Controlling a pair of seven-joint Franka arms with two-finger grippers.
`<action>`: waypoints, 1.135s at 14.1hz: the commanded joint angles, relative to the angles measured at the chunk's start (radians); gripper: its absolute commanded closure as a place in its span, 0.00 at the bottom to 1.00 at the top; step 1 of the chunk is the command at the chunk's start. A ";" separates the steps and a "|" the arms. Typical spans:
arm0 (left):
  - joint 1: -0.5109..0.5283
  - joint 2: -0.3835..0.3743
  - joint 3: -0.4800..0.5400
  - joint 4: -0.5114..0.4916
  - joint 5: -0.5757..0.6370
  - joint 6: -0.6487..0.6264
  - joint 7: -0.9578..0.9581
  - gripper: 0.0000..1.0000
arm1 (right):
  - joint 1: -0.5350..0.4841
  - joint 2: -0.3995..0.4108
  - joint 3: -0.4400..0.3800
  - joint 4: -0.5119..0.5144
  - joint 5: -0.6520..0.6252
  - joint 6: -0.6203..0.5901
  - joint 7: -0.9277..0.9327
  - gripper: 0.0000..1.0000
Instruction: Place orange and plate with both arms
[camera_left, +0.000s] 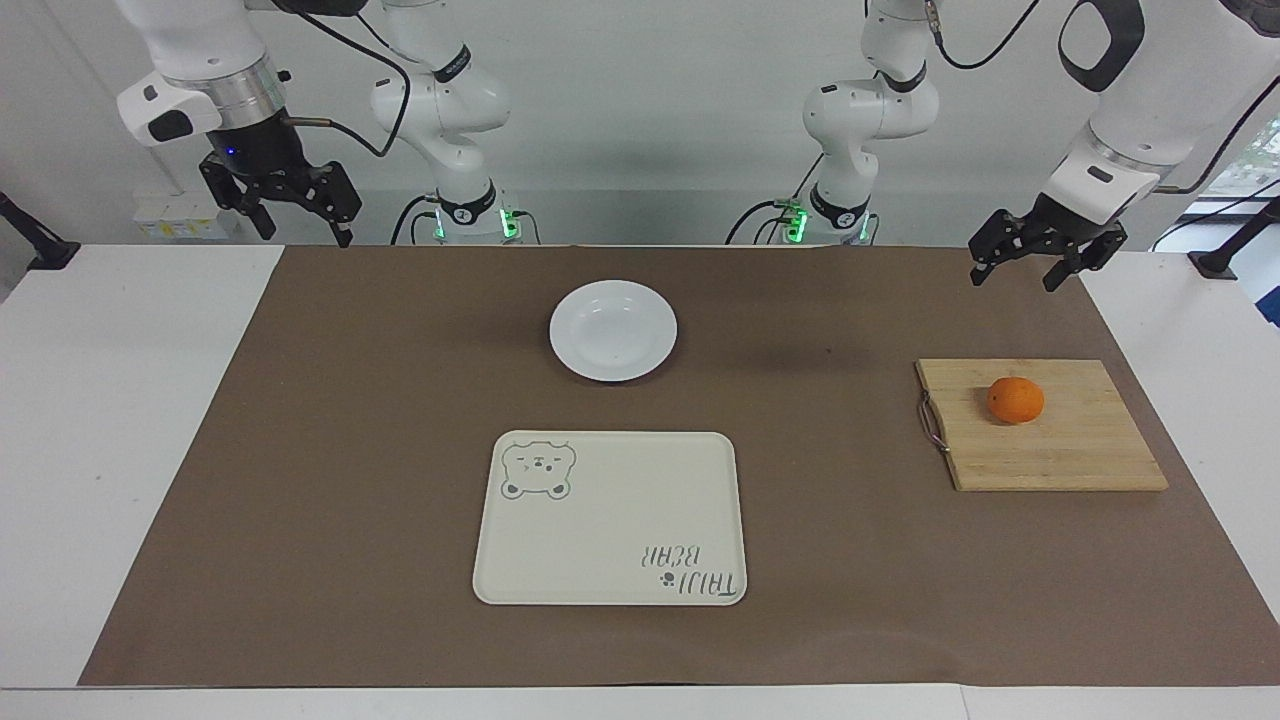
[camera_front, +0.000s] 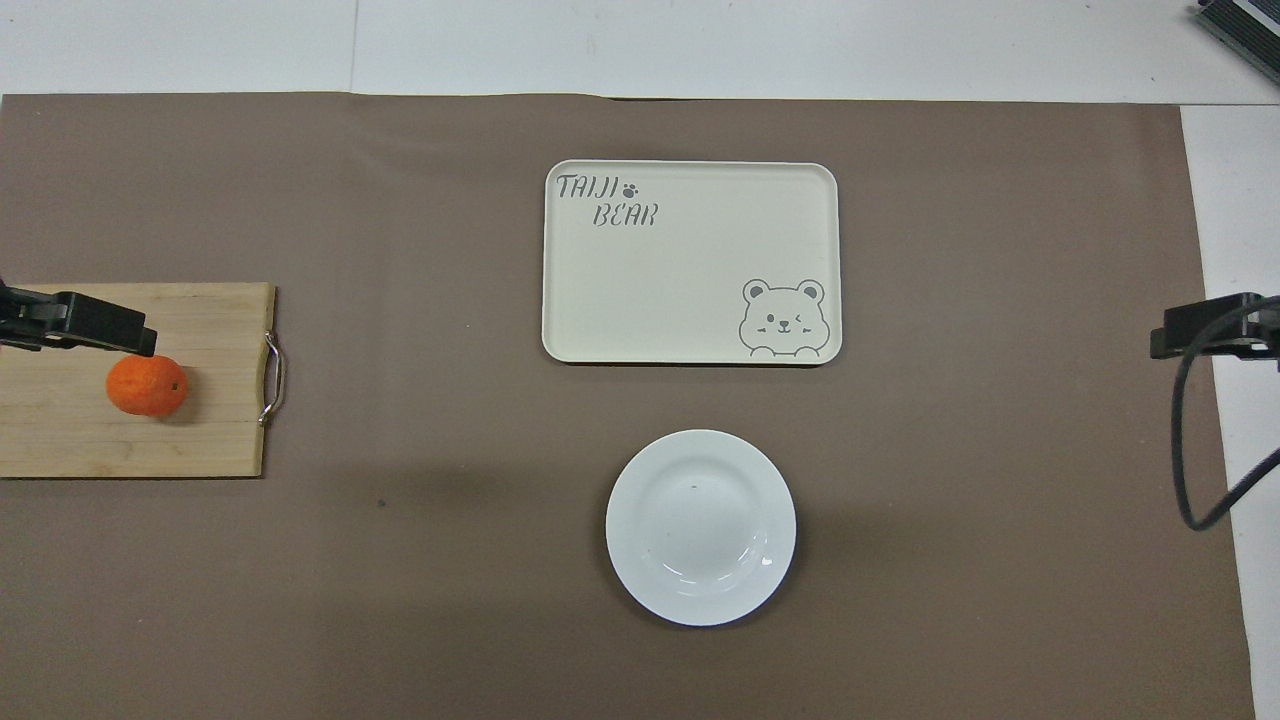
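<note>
Left gripper (camera_left: 1030, 268) is hanging in the air over the brown mat's (camera_left: 350, 420) corner at the left arm's end of the table, jaws spread, grasping nothing. In the overhead view one of its fingertips (camera_front: 110, 335) is overlapping the cutting board (camera_front: 60, 440), but the facing view is showing it raised well clear of the board.

Right gripper (camera_left: 292, 212), the one with the silver wrist ring, is hovering above the mat's edge at the right arm's end, jaws likewise released and carrying nothing. Both arms are waiting.

Working outward from the left gripper: one orange (camera_left: 1015, 399) is sitting on the one wooden cutting board, toward its robot-side half; a metal handle (camera_left: 931, 423) is showing on the board's edge that faces the table's middle.

One white plate (camera_left: 613, 330) is lying flat on the mat at mid-table, well apart from both grippers.

One cream tray (camera_left: 610, 520) is lying farther from the robots than the plate, near it but not touching. Writing on the tray is reading "TAIJI BEAR" (camera_front: 607, 200) with a small paw print after the first word; a winking bear drawing (camera_front: 783, 318) is occupying the tray corner nearest the plate.

Count: two grippers, one orange, one plate, one tray, one board, one mat
</note>
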 joint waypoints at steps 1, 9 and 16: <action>0.002 -0.008 0.000 0.001 0.013 -0.011 0.014 0.00 | -0.009 -0.021 0.009 -0.029 -0.007 0.030 0.027 0.00; 0.002 -0.008 0.000 0.001 0.013 -0.009 0.012 0.00 | -0.009 -0.021 0.009 -0.032 -0.007 0.031 0.016 0.00; 0.002 -0.008 0.000 0.001 0.013 -0.009 0.014 0.00 | -0.009 -0.021 0.009 -0.035 -0.007 0.031 0.016 0.00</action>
